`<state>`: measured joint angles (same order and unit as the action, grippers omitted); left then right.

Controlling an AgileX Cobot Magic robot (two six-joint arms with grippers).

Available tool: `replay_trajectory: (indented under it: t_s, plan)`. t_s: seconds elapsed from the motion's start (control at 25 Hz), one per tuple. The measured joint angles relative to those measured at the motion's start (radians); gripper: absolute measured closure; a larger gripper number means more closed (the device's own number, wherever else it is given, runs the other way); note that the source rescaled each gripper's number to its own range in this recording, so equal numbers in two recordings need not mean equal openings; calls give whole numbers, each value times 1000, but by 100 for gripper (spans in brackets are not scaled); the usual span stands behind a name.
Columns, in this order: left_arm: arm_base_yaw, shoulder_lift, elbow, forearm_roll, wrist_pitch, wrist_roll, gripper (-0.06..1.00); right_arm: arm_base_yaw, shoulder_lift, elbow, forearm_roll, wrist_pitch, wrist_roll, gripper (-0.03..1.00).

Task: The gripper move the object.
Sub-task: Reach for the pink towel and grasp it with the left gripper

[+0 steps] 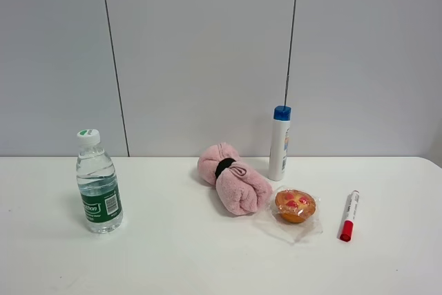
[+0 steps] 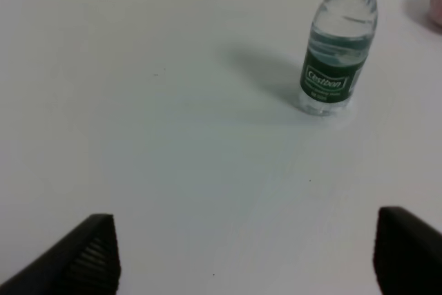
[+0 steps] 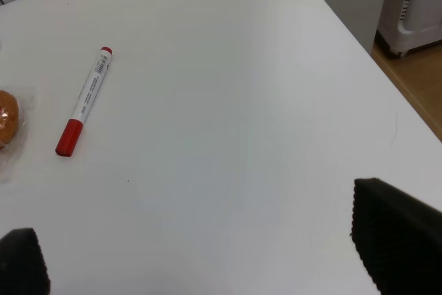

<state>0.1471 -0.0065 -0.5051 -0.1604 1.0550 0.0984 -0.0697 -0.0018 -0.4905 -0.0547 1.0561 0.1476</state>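
The move looks unstarted: left fingers (image 2: 93, 260) and right fingers (image 3: 394, 233) spread wide, empty, water bottle (image 1: 99, 184) at frame's left standing ungrasped on the table (image 1: 207, 267).

Wide open table (image 1: 173, 257) btwn water bottle (image 1: 99, 184) & pink towel roll (image 1: 233, 179); front strip open too. Right side tight: lotion bottle (image 1: 280, 143) just behind towel roll, wrapped muffin (image 1: 295, 206) touching it, red marker (image 1: 349, 216) near.

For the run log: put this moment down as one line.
left gripper open, empty | right gripper open, empty | water bottle upright | rolled pink towel, wrapped muffin, red marker, blue-capped bottle ungrasped
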Motion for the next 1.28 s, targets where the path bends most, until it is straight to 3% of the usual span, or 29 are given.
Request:
replay_trajectory:
  t_s: [0.04, 1.28]
  plan:
    - [0, 0, 0, 0, 0, 0, 30, 0, 0, 0, 0, 0, 0, -3]
    - [0, 0, 0, -2, 0, 0, 30, 0, 0, 0, 0, 0, 0, -3]
